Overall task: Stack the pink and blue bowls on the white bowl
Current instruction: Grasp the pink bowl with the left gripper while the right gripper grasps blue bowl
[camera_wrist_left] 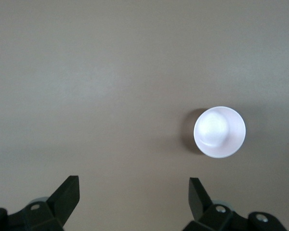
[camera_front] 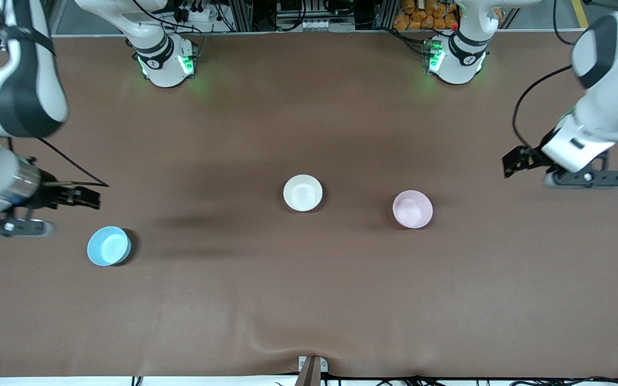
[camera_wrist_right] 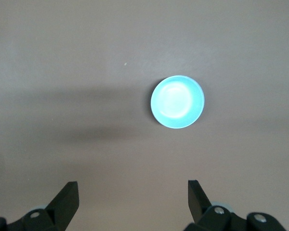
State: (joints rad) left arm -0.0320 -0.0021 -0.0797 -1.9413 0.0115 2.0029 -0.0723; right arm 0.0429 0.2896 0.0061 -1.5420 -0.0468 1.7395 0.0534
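On the brown table (camera_front: 309, 300) sit three empty bowls, well apart: white bowl (camera_front: 302, 193) mid-table, pink bowl (camera_front: 412, 209) toward the left arm's end, blue bowl (camera_front: 108, 246) toward the right arm's. Left hand (camera_front: 514, 161) and right hand (camera_front: 88, 197) hover wide open, holding nothing.

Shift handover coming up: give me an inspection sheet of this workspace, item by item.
Surface: brown table, with a ripple at the edge nearest the front camera.
Job's things: white bowl, pink bowl and blue bowl stand apart, upright and empty; nothing stacked yet.
Clutter: nothing seen.
Grippers: left gripper open, up over the table at the left arm's end, near the pink bowl; right gripper open, over the table at the right arm's end, near the blue bowl. Neither holds anything.
Cables: black cables loop off each arm's wrist, above the table.
Surroundings: arm bases with green lights; equipment along the table's edge there.
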